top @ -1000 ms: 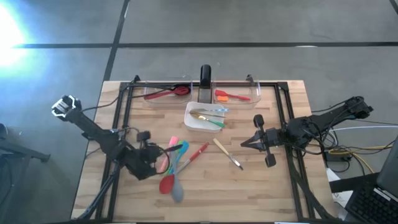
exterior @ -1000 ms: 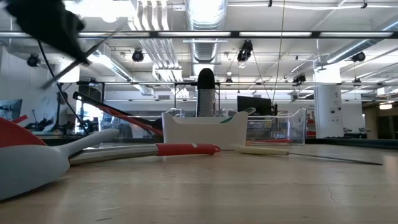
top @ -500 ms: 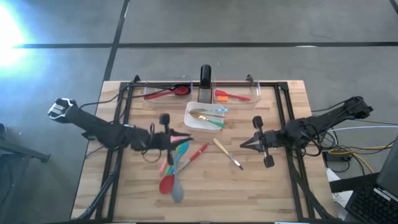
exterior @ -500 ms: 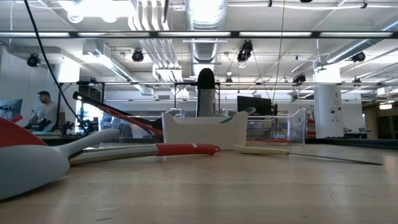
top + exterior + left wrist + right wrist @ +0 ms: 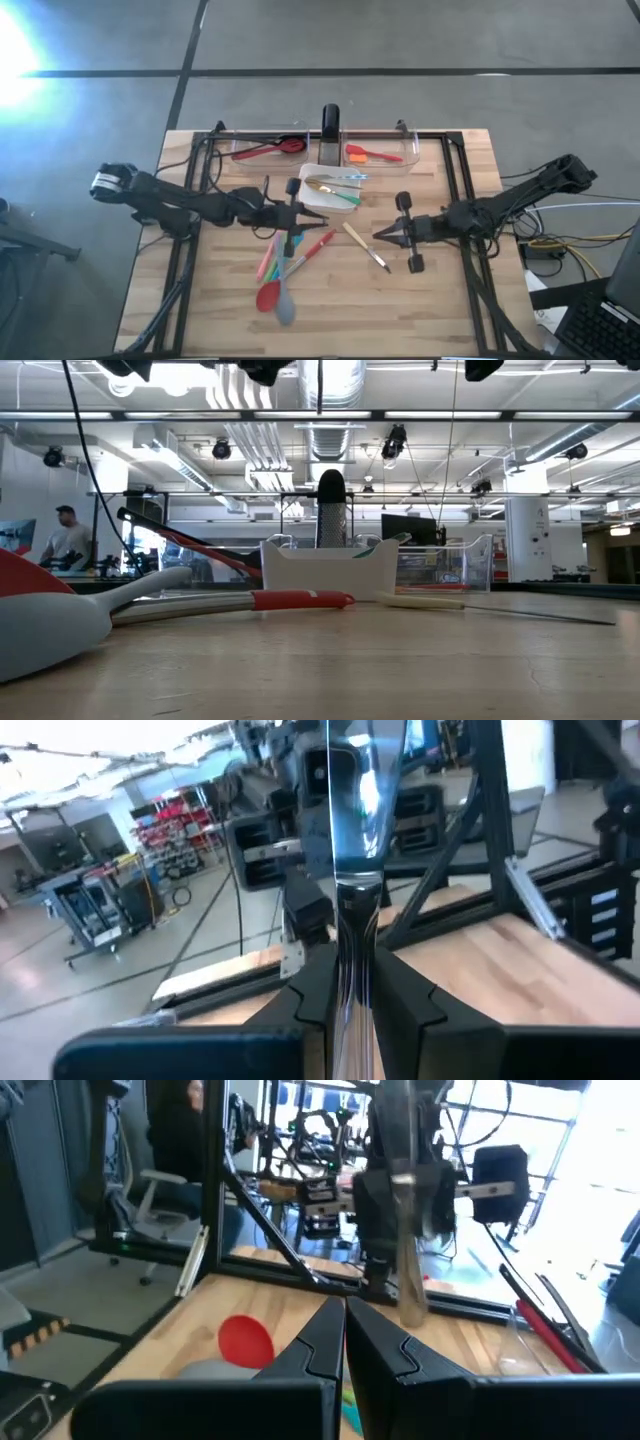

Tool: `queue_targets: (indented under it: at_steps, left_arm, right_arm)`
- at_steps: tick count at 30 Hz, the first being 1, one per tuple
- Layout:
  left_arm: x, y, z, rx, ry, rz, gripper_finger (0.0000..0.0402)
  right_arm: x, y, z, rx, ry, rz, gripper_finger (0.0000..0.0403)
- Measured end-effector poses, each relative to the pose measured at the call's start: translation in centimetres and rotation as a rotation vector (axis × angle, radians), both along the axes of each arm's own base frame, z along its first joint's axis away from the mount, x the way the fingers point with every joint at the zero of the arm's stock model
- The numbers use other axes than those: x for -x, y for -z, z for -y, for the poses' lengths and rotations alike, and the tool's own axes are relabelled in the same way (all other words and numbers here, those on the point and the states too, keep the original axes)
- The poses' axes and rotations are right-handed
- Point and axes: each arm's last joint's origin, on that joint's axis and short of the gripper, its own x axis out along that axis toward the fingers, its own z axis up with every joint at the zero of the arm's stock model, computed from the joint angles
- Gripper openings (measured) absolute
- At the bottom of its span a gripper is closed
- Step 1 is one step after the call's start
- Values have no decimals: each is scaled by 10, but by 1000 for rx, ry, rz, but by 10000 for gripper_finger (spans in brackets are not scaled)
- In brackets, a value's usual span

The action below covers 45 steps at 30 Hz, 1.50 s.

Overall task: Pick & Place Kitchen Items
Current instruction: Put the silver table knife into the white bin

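My left gripper reaches in level from the table's left and hovers over the middle, shut on a shiny metal utensil. The utensil also shows in the right wrist view and as a thin line in the low view. Under it, loose utensils lie flat on the wood: a red spoon, a grey spoon, a red-handled one and a pale-handled knife. My right gripper hovers shut and empty right of the knife, pointing at the left gripper. My left gripper pinches the metal utensil's slim shaft between its two fingers. The fingers lie level, coming from the table's left, across the utensil. The utensil stands about upright, lifted clear of the table, with its wider end above the fingers and its lower part hanging below.
A white square dish holding cutlery sits just beyond the left gripper. Two clear bins stand at the far edge, the left one with a red utensil, the right one with a red one and a small orange piece. Black frame rails run along both sides.
My left gripper has risen from the utensil pile and swung toward the table's right and far side, tipping from pointing down to level, still shut on the metal utensil. My right gripper has sunk a little and drifted toward the left.
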Motion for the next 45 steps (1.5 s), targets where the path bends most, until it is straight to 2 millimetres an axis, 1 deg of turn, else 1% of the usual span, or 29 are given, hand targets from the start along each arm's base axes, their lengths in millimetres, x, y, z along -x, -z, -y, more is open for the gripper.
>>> queue_targets:
  at_steps: [2, 4, 8, 12, 15, 19, 22, 27, 31, 33, 36, 40, 43, 45]
  left_arm:
    - [-2, 3, -2, 1, -56, -13, 42]
    - [-3, 5, -4, -3, -105, -45, 42]
    - [-2, 1, -4, 13, -113, -46, 42]
    - [-2, -11, -4, 77, -104, 56, 42]
    - [-3, -17, -5, 116, -119, 136, 42]
    - [-6, -18, -6, 173, -157, 184, 42]
    - [-9, -16, -7, 200, -180, 184, 42]
    - [-12, -19, -10, 245, -218, 206, 42]
    - [-12, -20, -11, 276, -243, 214, 42]
    - [-12, -21, -12, 287, -265, 225, 42]
    - [-12, -22, -13, 308, -271, 241, 42]
    - [-11, -23, -13, 317, -269, 245, 42]
    - [-11, -23, -13, 317, -269, 246, 42]
    - [-12, -22, -13, 316, -270, 240, 42]
  right_arm:
    - [-7, 5, -2, 20, 0, -20, 8]
    - [-14, 6, -5, 24, 1, -30, 8]
    - [-25, 3, -8, 25, 10, -33, 8]
    - [-40, 2, -9, 13, 118, -46, 9]
    - [-50, 0, -9, 38, 179, -53, 16]
    - [-64, -6, -9, 50, 271, -50, 44]
    - [-73, -8, -8, 95, 361, -56, 75]
    - [-90, -15, -10, 119, 464, -52, 125]
    - [-104, -17, -11, 154, 582, -77, 150]
    - [-112, -22, -11, 141, 618, -65, 157]
    - [-124, -25, -12, 142, 687, -64, 161]
    - [-141, -24, -12, 171, 795, -95, 153]
    - [-153, -21, -11, 189, 832, -125, 138]
    - [-159, -18, -13, 223, 857, -154, 119]
